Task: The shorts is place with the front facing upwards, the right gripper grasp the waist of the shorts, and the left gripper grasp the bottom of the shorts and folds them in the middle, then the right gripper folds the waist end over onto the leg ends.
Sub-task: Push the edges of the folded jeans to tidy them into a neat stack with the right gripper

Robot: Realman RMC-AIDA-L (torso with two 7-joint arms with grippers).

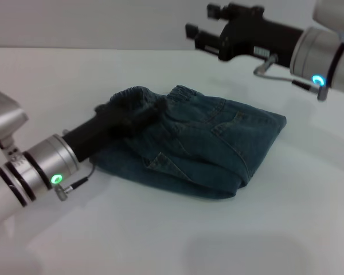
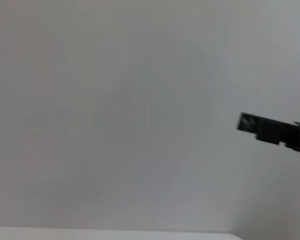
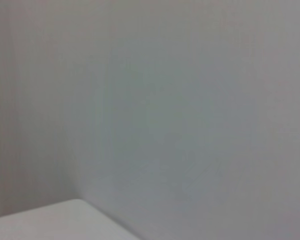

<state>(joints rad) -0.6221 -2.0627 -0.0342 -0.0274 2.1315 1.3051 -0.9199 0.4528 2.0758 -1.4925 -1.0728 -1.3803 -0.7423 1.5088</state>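
Observation:
The blue denim shorts (image 1: 206, 143) lie folded into a compact bundle in the middle of the white table (image 1: 178, 240), the elastic waistband (image 1: 186, 91) showing on top toward the back. My left gripper (image 1: 132, 114) moves above the bundle's left end, where the cloth lies below its black tip. My right gripper (image 1: 203, 20) hangs well above the table at the back right, open, nothing between its fingers and clear of the shorts. The left wrist view shows only that right gripper (image 2: 272, 132) far off against the wall.
The white tabletop runs on all sides of the shorts, with a pale wall (image 3: 190, 100) behind it. The table's far corner (image 3: 65, 215) shows in the right wrist view. No other objects are in view.

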